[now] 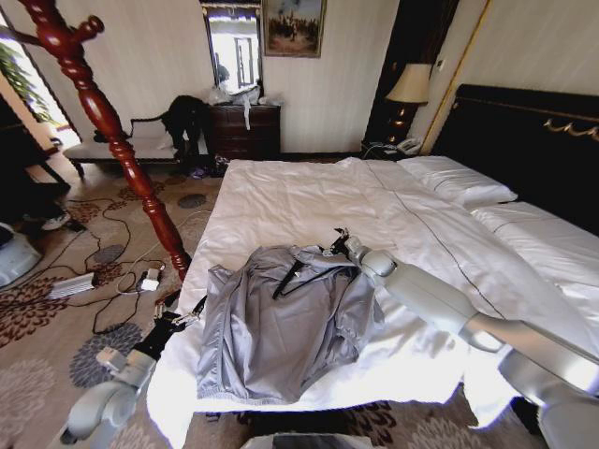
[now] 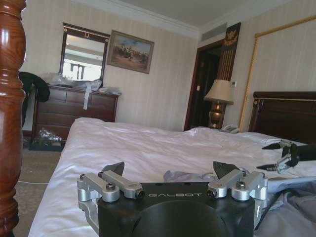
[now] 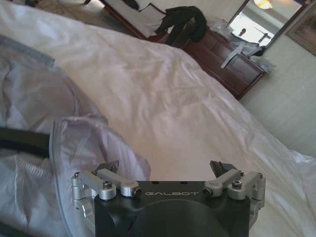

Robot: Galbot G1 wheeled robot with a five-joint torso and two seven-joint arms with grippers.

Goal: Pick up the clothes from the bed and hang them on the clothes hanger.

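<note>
Where the patterned carpet [image 1: 56, 318] meets the foot of the bed [image 1: 309, 201], white sheets spread up to white pillows [image 1: 459, 178] and a tall black headboard [image 1: 524, 140]. A dark dresser [image 1: 245, 129] stands against the striped far wall under a mirror [image 1: 234, 47], with a lamp [image 1: 409, 89] beside the headboard and cables strewn on the carpet. A reddish-brown wooden pole [image 1: 112, 131] rises at the bed's left corner. The clothes [image 1: 281, 323], a silvery-grey jacket, lie spread flat on the near part of the bed. The right end effector [image 1: 339, 245] sits at the jacket's collar, fingers apart, gripping nothing. The left end effector [image 1: 178, 313] hovers low at the bed's left edge, just beside the jacket, fingers also apart.
</note>
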